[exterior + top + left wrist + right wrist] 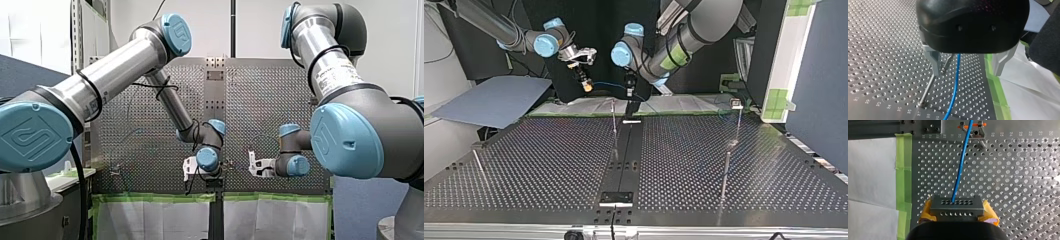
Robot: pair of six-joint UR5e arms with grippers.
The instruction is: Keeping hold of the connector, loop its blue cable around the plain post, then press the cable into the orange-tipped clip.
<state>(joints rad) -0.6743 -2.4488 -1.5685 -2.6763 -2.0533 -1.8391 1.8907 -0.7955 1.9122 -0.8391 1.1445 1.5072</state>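
Right gripper [958,212] clenched on connector [956,206]; cable [960,167] runs ahead toward clip [973,131]. Left gripper [967,72] released, astride cable, post [927,90] beside it.

My perforated table [549,165] has a black strip [628,150] down the middle; thin metal posts [725,175] stand upright in its holes; the orange-tipped clip [972,130] sits on it too; green tape [903,170] edges one side, white paper [870,175] just past it.

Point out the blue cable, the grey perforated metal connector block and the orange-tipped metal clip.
Blue cable [961,162]: right wrist view, mid-length.
Grey perforated metal connector block [956,207]: right wrist view, holed face.
Orange-tipped metal clip [978,134]: right wrist view, metal body.
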